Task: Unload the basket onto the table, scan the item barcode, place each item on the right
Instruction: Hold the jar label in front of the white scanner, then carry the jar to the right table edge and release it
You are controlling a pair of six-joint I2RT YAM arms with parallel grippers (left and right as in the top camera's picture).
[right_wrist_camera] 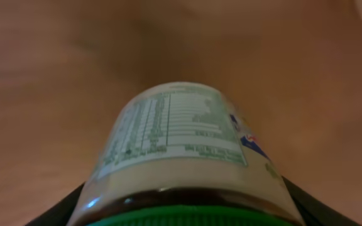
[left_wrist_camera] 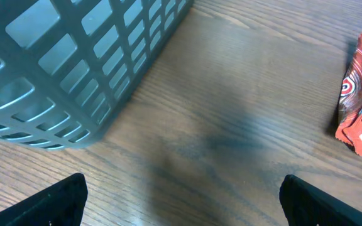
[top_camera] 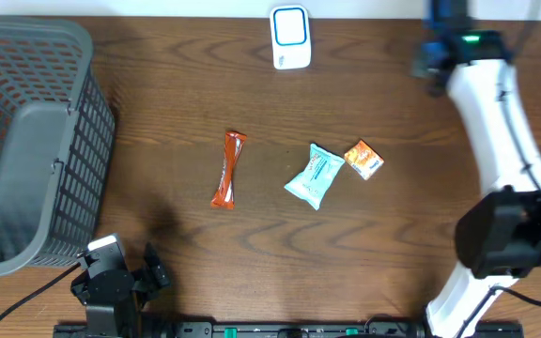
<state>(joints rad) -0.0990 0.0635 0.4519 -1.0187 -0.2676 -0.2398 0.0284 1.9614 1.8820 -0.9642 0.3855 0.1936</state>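
My right gripper (right_wrist_camera: 184,216) is shut on a jar (right_wrist_camera: 175,141) with a green lid and a white label of small print; dark fingers (right_wrist_camera: 58,212) press on both of its sides. In the overhead view that gripper (top_camera: 433,61) hangs at the table's far right, to the right of a white and blue scanner (top_camera: 290,38) at the back edge. I cannot tell whether a barcode shows on the label. My left gripper (left_wrist_camera: 184,207) stands open over bare wood near the front left corner (top_camera: 120,282), with nothing between its fingers (left_wrist_camera: 58,202).
A grey mesh basket (top_camera: 26,141) fills the left side and rises close beside the left gripper (left_wrist_camera: 87,56). An orange-red snack wrapper (top_camera: 228,169) (left_wrist_camera: 359,94), a teal packet (top_camera: 313,176) and a small orange packet (top_camera: 364,159) lie mid-table.
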